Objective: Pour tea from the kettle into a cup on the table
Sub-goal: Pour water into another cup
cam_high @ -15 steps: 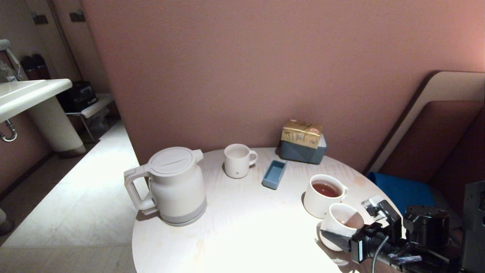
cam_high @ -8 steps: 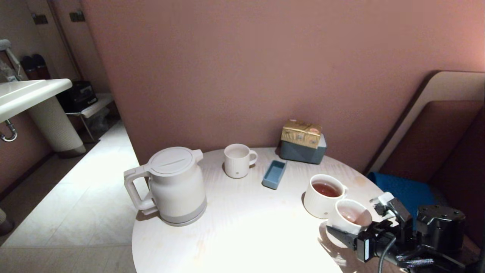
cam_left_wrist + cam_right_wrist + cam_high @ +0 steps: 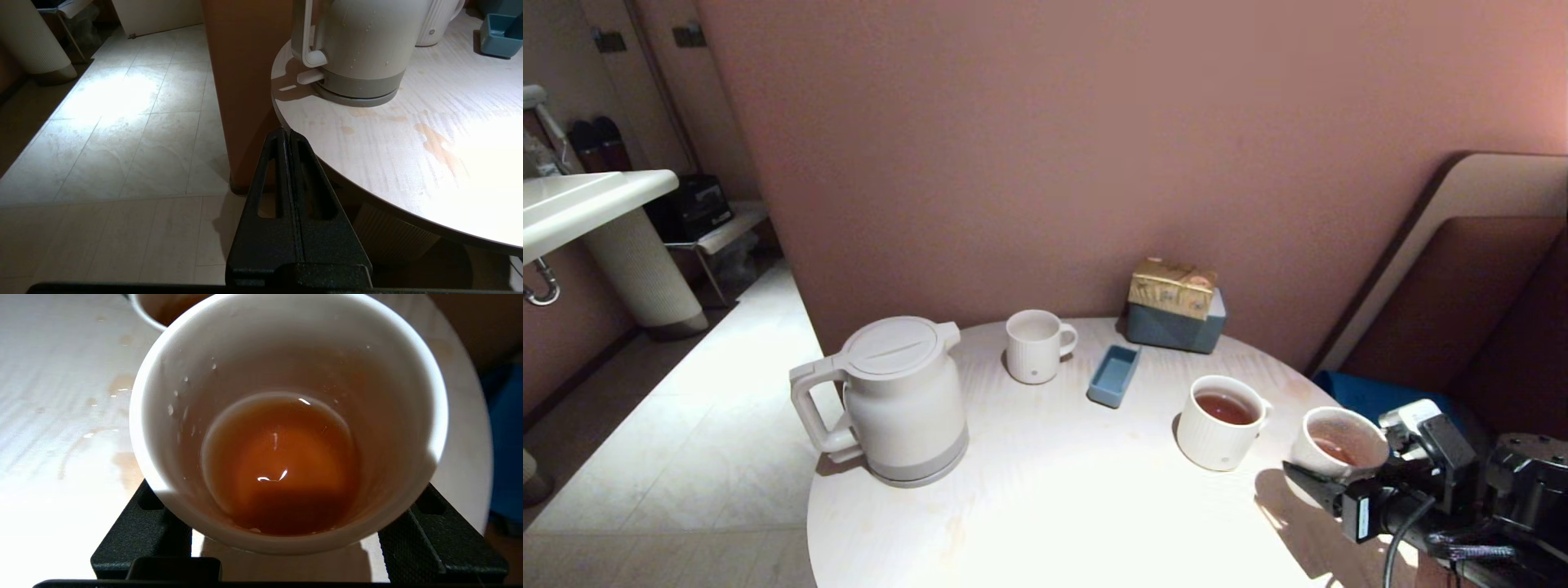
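smooth tapered cup (image 3: 1339,445), now further right in right pincer (image 3: 1327,469)

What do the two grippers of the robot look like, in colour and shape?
Both are matte black. The left gripper has long tapering fingers with slotted cut-outs. The right gripper has grainy textured fingers; behind it sit a black housing, a white block and a black cable.
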